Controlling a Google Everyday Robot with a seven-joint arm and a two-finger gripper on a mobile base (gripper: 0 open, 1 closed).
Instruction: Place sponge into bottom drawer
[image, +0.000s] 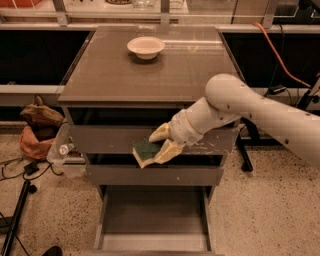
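My gripper (157, 145) is shut on the sponge (145, 151), a yellow block with a dark green top. It holds the sponge in the air in front of the scratched top drawer front, above the middle drawer. The bottom drawer (155, 212) is pulled out below, a wide shallow grey-brown tray with a flat floor. The sponge hangs above the drawer's back part, well clear of it.
A round white bowl (145, 46) stands at the back of the cabinet top (150, 75). A brown bag (39, 127) and a clear container (64, 152) sit on the floor at the left. A tripod leg (17, 217) stands at the lower left.
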